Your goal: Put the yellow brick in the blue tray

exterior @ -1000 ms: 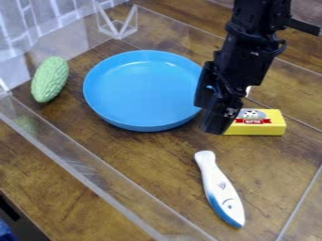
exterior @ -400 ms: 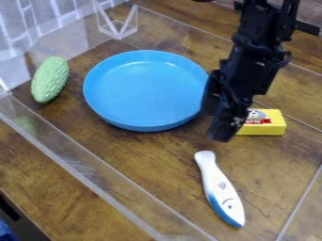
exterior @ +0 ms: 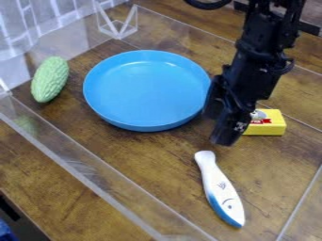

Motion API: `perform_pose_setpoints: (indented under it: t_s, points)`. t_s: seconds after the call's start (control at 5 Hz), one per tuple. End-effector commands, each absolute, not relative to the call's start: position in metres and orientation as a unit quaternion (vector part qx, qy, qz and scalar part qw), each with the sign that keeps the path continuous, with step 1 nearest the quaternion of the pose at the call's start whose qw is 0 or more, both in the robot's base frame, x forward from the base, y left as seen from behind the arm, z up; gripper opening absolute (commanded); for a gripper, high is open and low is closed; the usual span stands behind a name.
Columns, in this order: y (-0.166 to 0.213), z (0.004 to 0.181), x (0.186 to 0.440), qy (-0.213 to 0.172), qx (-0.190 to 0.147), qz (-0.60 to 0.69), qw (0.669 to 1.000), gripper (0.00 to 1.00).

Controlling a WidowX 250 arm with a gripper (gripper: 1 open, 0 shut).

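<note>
The yellow brick (exterior: 266, 122) lies flat on the wooden table at the right, its red-and-white label partly hidden behind the gripper. The blue tray (exterior: 107, 99), a large round shallow dish, sits left of it with nothing inside. My black gripper (exterior: 224, 128) hangs from the top right and stands over the brick's left end, between the brick and the tray's right rim. Its jaws stand open, and I see nothing held between them. The fingertips are low, near the table.
A green bumpy vegetable (exterior: 49, 78) lies at the far left. A white-and-blue handheld tool (exterior: 219, 187) lies in front of the gripper. A clear plastic wall (exterior: 75, 160) runs along the front left edge and the back.
The gripper has shifted a little to the right and downward, closer over the brick's left end. The brick, tray and other objects have not moved.
</note>
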State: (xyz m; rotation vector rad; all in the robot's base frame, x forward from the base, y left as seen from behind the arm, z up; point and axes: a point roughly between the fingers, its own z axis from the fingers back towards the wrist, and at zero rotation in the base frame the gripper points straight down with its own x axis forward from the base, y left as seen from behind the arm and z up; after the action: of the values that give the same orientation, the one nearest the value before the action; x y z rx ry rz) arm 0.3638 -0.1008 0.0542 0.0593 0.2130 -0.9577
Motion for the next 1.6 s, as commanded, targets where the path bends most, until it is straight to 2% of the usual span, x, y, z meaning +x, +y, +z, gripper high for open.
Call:
perform_pose_setpoints:
  t_s: [0.0, 1.4]
  points:
    - [-0.109, 0.071, 0.371, 0.075, 0.038, -0.465, 0.881, 1.00]
    - [-0.112, 0.061, 0.382, 0.074, 0.042, -0.454, 0.887, 1.00]
